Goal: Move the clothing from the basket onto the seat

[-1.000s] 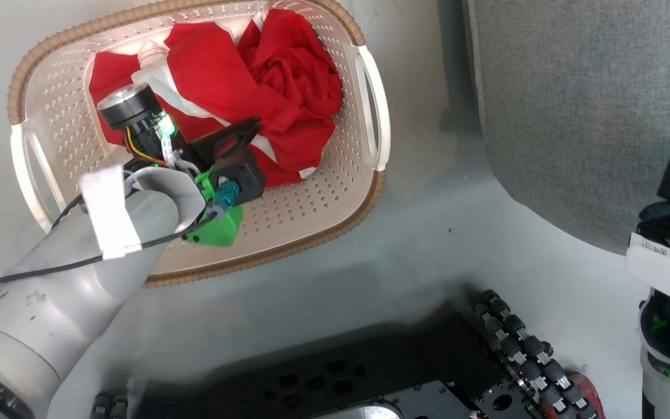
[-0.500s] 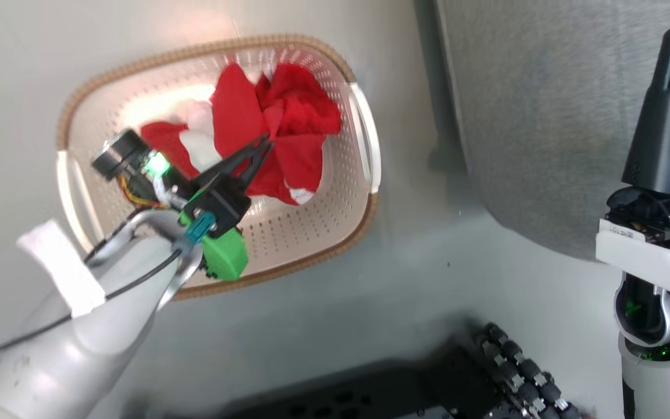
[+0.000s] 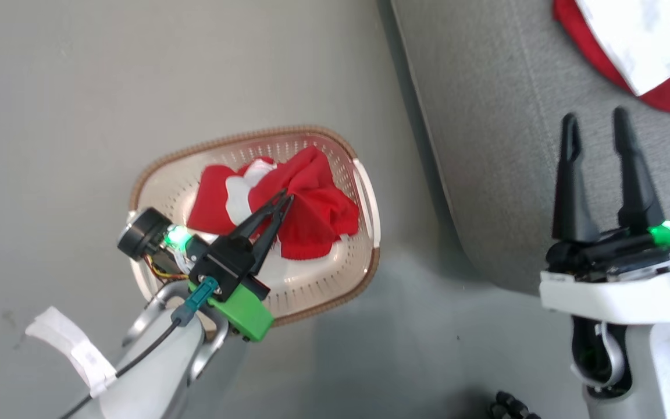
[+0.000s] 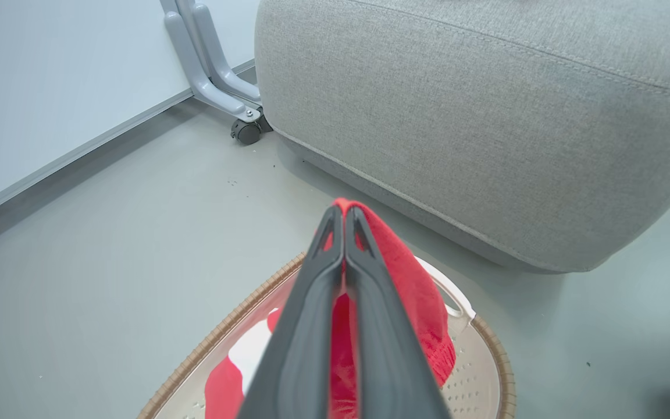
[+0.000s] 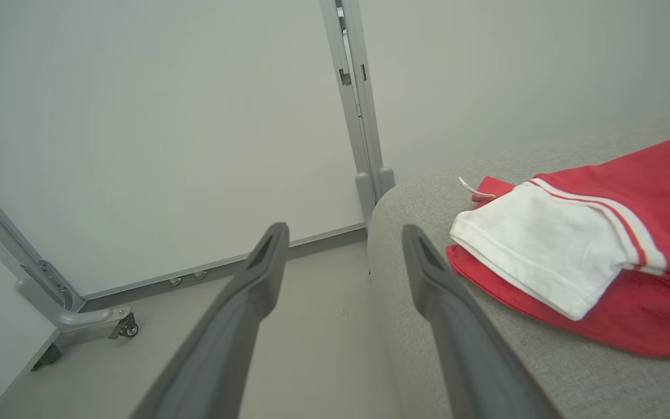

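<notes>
The cream basket with a brown rim stands on the floor left of the grey seat. A red garment with white patches hangs bunched above the basket's inside, pinched by my left gripper, which is shut on it. In the left wrist view the red garment drapes over the closed fingers, with the basket below and the seat beyond. Another red and white garment lies on the seat. My right gripper stands open over the seat's edge, holding nothing.
Grey floor surrounds the basket. In the wrist views, white wall panels on grey castor frames stand behind the seat. The red and white garment lies right of my open right gripper.
The camera has risen and shifted, so the basket looks smaller. My left gripper closed on the red garment and lifted a bunch of it up. My right gripper came into full view, open.
</notes>
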Available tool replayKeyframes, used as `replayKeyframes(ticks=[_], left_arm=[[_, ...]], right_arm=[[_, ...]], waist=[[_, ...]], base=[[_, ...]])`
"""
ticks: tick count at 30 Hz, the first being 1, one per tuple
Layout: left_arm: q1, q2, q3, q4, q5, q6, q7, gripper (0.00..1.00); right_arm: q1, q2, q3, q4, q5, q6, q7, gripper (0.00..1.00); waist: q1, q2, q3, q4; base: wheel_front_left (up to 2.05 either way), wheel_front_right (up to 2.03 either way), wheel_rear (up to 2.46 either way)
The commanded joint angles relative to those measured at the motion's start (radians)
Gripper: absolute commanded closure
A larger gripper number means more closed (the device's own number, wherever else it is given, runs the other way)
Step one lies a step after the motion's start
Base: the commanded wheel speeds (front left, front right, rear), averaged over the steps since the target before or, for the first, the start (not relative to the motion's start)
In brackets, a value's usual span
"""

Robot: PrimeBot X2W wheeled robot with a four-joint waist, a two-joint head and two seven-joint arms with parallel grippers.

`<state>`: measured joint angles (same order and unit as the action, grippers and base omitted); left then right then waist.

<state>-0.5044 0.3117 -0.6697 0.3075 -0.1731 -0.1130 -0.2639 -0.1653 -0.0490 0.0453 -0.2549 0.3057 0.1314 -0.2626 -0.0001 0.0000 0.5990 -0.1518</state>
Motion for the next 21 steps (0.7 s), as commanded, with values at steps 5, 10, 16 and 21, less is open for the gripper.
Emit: replayKeyframes(ticks=[5,10,16,21], left_arm=[[0.122,-0.065,0.115,-0.043,-0.015,-0.002,0.000,1.00],[0.210,-0.121,0.223,-0.089,-0.018,-0.007,0.000,1.00],[0.284,-0.161,0.318,-0.133,0.007,-0.012,0.000,1.00],[0.294,-0.153,0.347,-0.160,0.015,-0.018,0.000,1.00]], right_arm=[[0.076,-0.003,0.062,0.066,-0.021,-0.001,-0.003,0.00],[0.130,-0.003,0.130,0.123,-0.047,-0.002,-0.003,0.00],[0.189,-0.003,0.170,0.174,-0.048,-0.001,-0.003,0.00],[0.216,-0.003,0.189,0.194,-0.046,-0.001,-0.003,0.00]], waist=[[0.0001,0.0000,-0.288,0.046],[0.0001,0.0000,-0.404,0.044],[0.0001,0.0000,-0.516,0.039],[0.0001,0.0000,-0.558,0.032]], base=[[0.00,0.00,0.00],[0.00,0.00,0.00],[0.00,0.00,0.00],[0.00,0.00,0.00]])
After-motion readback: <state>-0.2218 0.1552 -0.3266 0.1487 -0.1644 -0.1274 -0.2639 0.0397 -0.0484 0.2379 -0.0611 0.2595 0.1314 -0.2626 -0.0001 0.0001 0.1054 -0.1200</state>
